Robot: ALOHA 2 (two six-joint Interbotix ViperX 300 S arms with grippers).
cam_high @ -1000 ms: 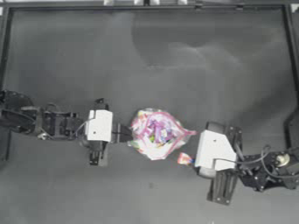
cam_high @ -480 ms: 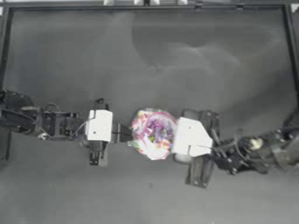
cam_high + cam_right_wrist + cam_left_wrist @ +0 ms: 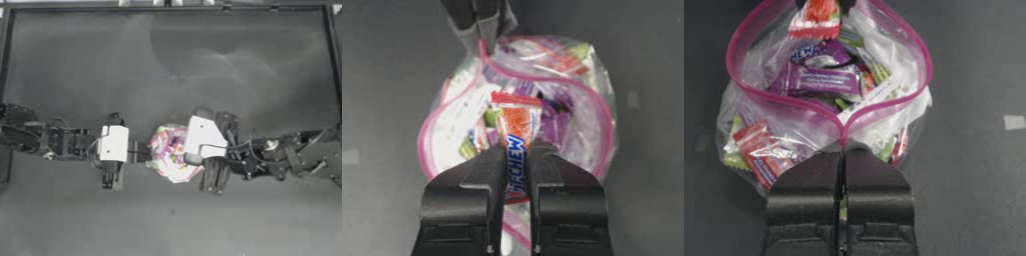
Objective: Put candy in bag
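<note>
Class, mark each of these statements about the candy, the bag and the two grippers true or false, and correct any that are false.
1. The right gripper is shut on the candy. True.
2. The bag has its mouth zipped closed. False: the pink-rimmed mouth gapes open.
3. The left gripper pinches the bag's rim. True.
4. The candy lies loose on the table beside the bag. False: it is held between the right gripper's jaws at the bag's mouth.
5. The bag is empty. False: many colourful sweets show through the plastic.
</note>
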